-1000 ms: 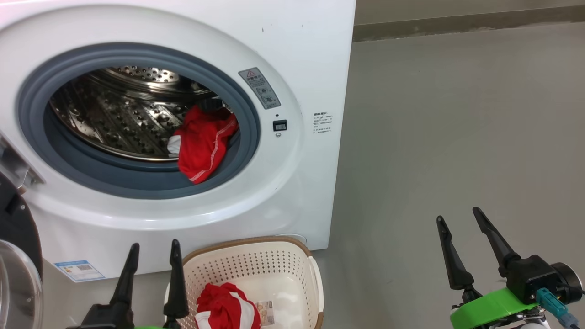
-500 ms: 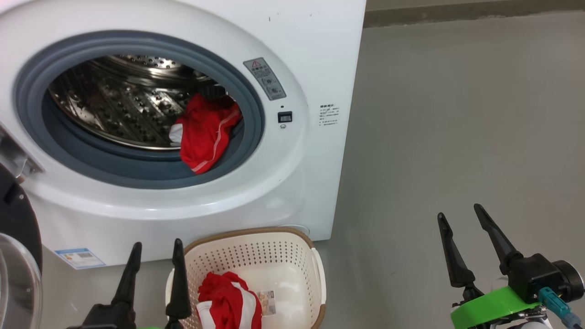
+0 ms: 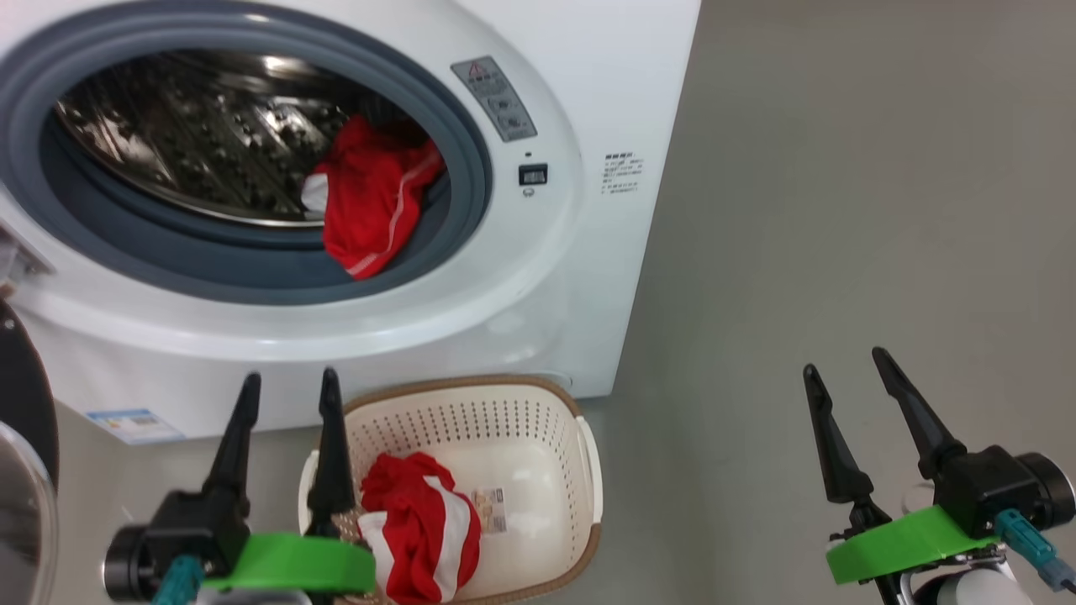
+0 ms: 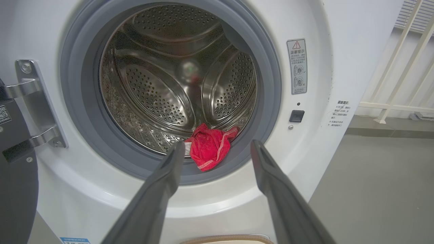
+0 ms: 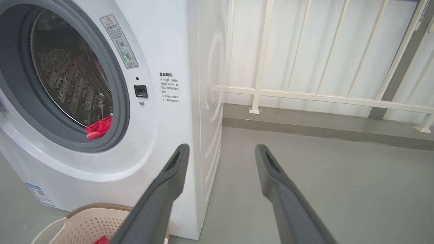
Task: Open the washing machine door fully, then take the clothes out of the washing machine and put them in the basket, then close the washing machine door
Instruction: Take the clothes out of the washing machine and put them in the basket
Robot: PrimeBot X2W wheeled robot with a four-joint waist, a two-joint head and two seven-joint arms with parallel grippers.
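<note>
The white washing machine [image 3: 588, 76] stands with its door [image 3: 21, 470] swung open at the far left. A red garment with white trim [image 3: 370, 206] hangs over the drum's front lip and the grey-blue rubber ring [image 4: 211, 149] [image 5: 98, 128]. The cream basket [image 3: 538, 395] sits on the floor below the opening, with red and white clothes [image 3: 420, 525] inside. My left gripper [image 3: 286, 391] is open and empty, hovering at the basket's left rim. The left wrist view has it [image 4: 215, 147] pointing at the drum's garment. My right gripper [image 3: 845, 365] [image 5: 220, 149] is open and empty over the floor to the right.
Grey floor [image 3: 841, 210] stretches to the right of the machine. A white railing [image 5: 305, 95] runs behind it. The door hinge [image 4: 30, 101] sits on the machine's left side. A blue label [image 3: 134, 424] marks the machine's lower left front.
The head camera has tilted down and come closer, so machine and basket sit higher in the picture. My left gripper is now more fully in view. The clothes have not moved.
</note>
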